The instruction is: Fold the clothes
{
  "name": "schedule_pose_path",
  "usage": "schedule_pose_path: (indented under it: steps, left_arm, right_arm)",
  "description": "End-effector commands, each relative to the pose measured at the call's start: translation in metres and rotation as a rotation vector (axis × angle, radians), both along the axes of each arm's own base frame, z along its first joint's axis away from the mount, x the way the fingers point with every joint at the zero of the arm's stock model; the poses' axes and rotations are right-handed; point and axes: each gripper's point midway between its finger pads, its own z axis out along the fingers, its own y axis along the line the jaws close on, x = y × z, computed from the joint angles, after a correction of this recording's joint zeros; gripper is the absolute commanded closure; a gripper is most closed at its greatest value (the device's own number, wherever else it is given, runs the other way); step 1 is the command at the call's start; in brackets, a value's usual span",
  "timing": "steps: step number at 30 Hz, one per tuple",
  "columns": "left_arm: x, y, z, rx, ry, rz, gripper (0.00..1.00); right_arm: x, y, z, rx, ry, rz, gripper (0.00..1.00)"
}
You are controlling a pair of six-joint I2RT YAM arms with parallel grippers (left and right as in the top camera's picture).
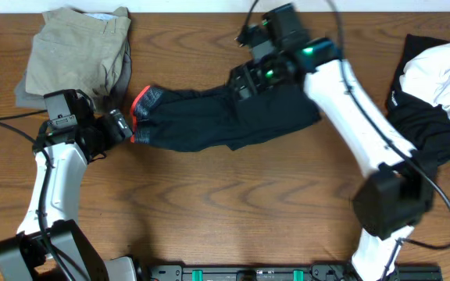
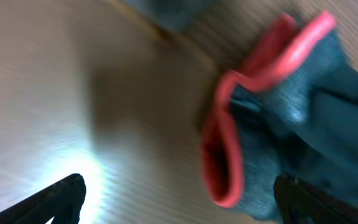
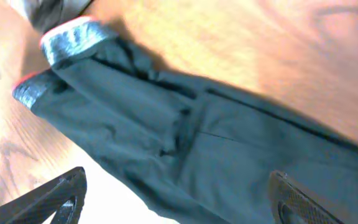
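Observation:
A dark navy garment (image 1: pixel 225 115) with a red and grey waistband (image 1: pixel 141 103) lies stretched across the table's middle. My left gripper (image 1: pixel 119 129) is open at the waistband end; in the left wrist view the red hem (image 2: pixel 225 149) lies between its fingers (image 2: pixel 179 202). My right gripper (image 1: pixel 244 82) is open over the garment's upper right part; the right wrist view shows the dark cloth (image 3: pixel 229 155) between its fingers (image 3: pixel 179 199) and the waistband (image 3: pixel 73 37) far off.
A folded khaki garment (image 1: pixel 76 55) lies at the back left. A heap of black and white clothes (image 1: pixel 436 86) lies at the right edge. A dark rail (image 1: pixel 256 273) runs along the front edge.

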Motion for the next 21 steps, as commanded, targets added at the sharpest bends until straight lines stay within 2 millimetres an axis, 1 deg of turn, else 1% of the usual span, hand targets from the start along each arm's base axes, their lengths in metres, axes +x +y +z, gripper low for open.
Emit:
schedule_pose_path:
  steps: [1,3,6,8,10,14,21]
  left_arm:
    - [0.005,-0.025,-0.01,-0.105,-0.008,-0.164,0.02]
    - [0.004,-0.028,-0.023,-0.118,0.02,-0.195,0.02]
    - [0.005,-0.027,-0.041,-0.123,0.055,-0.216,0.02]
    - [0.01,-0.026,-0.048,-0.122,0.054,-0.215,0.02]
    - [0.017,-0.024,-0.05,-0.117,0.032,-0.217,0.02]
    - [0.032,-0.027,-0.043,-0.131,-0.043,-0.239,0.02]
    - [0.053,-0.037,-0.017,-0.185,-0.151,-0.287,0.02]
  right_arm:
    - [0.007,-0.026,0.016,-0.015,-0.029,-0.049,0.09]
    - [0.007,-0.036,0.013,-0.025,-0.008,-0.068,0.09]
    - [0.003,-0.044,0.009,-0.037,0.022,-0.081,0.09]
    - [0.001,-0.046,0.008,-0.045,0.031,-0.081,0.09]
    - [0.0,-0.046,0.007,-0.051,0.03,-0.071,0.09]
    - [0.0,-0.046,0.007,-0.052,0.031,-0.069,0.09]
    - [0.001,-0.049,0.006,-0.069,0.025,-0.079,0.08]
